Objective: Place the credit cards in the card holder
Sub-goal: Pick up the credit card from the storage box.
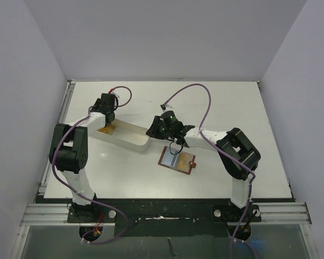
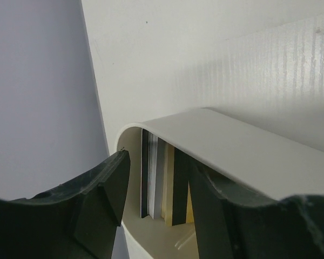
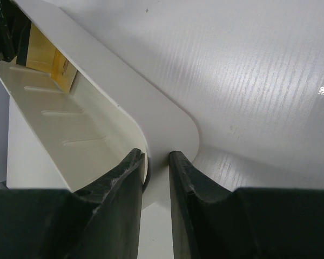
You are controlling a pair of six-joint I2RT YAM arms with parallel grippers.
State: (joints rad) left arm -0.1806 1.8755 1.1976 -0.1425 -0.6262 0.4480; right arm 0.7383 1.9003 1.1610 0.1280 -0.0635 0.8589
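Two arms work a white tray [image 1: 134, 138] lying at 10 o'clock from the card holder [image 1: 187, 162] on the worktop [image 1: 232, 108]. The right end effector [image 3: 157, 156] is pinched on the tray's end wall, one finger inside and one outside, steadying it. The left end effector [image 2: 157, 172] hangs over the far end with its jaws apart, straddling the cards standing on edge [image 2: 151, 178] and holding nothing; a gap shows on one side of them. The yellow-orange card [image 2: 190, 208] stands at the open end of that row, leaning with its face towards the empty part of the tray. A bluish-grey card [image 1: 174, 159] lies on the holder's pale face, at 5 o'clock from the right end effector; from overhead it is hard to say whether it sits in the pocket or merely on top. The chief danger lies in the pick: jaws this wide could close on several cards at once, or trap the curved tray wall with them and lift cards and tray together against the right arm's hold. A grip on the thin edges could also slip, spilling cards into the tray. If the right end effector lets go carelessly, it may nudge the holder and shift the grey card.
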